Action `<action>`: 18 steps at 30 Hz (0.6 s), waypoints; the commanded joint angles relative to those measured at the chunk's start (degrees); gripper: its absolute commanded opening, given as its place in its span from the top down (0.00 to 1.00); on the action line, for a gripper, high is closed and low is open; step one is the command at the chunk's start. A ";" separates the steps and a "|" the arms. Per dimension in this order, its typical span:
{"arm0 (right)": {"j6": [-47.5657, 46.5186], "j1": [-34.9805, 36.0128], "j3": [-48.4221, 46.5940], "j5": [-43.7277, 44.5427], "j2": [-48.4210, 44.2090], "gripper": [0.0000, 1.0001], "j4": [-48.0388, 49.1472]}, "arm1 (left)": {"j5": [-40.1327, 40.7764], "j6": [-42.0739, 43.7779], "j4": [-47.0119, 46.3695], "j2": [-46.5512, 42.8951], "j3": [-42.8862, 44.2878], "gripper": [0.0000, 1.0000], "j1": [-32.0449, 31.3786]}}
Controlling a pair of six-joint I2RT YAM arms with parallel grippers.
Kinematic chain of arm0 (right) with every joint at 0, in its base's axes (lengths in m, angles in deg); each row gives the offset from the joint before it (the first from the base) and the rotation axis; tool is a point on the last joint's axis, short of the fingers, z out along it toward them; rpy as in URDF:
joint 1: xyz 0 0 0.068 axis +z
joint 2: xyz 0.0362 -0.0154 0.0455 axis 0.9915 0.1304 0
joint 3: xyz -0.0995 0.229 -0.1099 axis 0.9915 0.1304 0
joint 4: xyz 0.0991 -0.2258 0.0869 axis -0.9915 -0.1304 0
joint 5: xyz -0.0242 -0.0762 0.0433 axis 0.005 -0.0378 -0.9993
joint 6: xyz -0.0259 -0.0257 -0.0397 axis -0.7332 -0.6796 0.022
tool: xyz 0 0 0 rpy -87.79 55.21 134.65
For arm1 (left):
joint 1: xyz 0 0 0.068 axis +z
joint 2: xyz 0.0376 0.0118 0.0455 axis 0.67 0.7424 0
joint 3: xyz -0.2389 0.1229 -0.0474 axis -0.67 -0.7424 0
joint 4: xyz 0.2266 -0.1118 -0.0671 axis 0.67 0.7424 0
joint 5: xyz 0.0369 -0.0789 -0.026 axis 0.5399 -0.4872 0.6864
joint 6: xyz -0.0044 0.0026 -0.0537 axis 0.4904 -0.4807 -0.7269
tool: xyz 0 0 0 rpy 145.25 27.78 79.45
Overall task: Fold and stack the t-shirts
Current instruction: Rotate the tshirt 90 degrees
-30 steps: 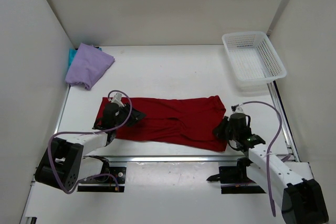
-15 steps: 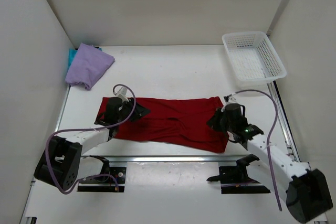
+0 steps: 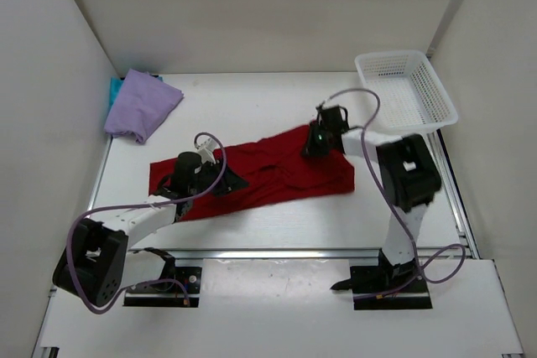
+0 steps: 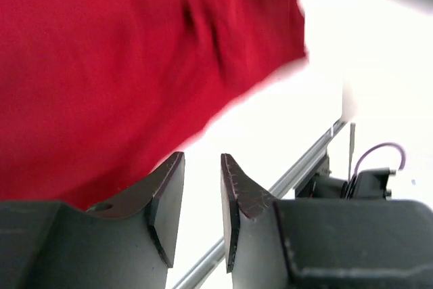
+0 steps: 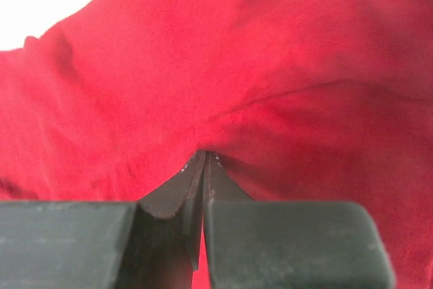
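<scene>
The deep red t-shirt (image 3: pixel 268 175) lies stretched across the middle of the table, its right end pulled up toward the far side. My right gripper (image 3: pixel 314 143) is shut on a fold of the red shirt (image 5: pixel 270 65); in the right wrist view the closed gripper (image 5: pixel 204 157) has red cloth bunching at its tips. My left gripper (image 3: pixel 230 183) is over the shirt's near left part. In the left wrist view it (image 4: pixel 201 167) is slightly open and empty, with bare table between the fingers and the red shirt (image 4: pixel 135 65) beyond. The lavender t-shirt (image 3: pixel 141 105) lies folded at the far left on the teal t-shirt (image 3: pixel 112 90), which is mostly hidden.
A white mesh basket (image 3: pixel 438 90) stands at the far right corner. White walls close in the left, far and right sides. A metal rail (image 3: pixel 277 251) runs along the near table edge, with the arm bases behind it.
My right gripper swung from the shirt's near right corner up and left toward the far side, dragging the red cloth with it. My left gripper shifted slightly right.
</scene>
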 commanded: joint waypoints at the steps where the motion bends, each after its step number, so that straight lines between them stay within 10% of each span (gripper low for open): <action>1: -6.60 -1.70 -20.62 -1.90 15.96 1.00 -10.93 | -2.65 1.88 3.03 -4.29 -1.85 0.62 1.12; 7: -12.58 -1.00 -98.74 -3.48 46.81 0.94 -39.84 | -0.10 4.07 9.36 -10.54 -3.36 0.58 3.22; 15: -18.81 5.04 -78.03 1.51 20.97 0.76 -47.09 | -2.82 5.31 12.01 -11.24 -3.36 0.57 8.50; 18: -18.40 9.08 -52.28 3.19 6.05 0.78 -37.83 | -2.92 7.58 16.12 -12.21 0.24 0.56 10.26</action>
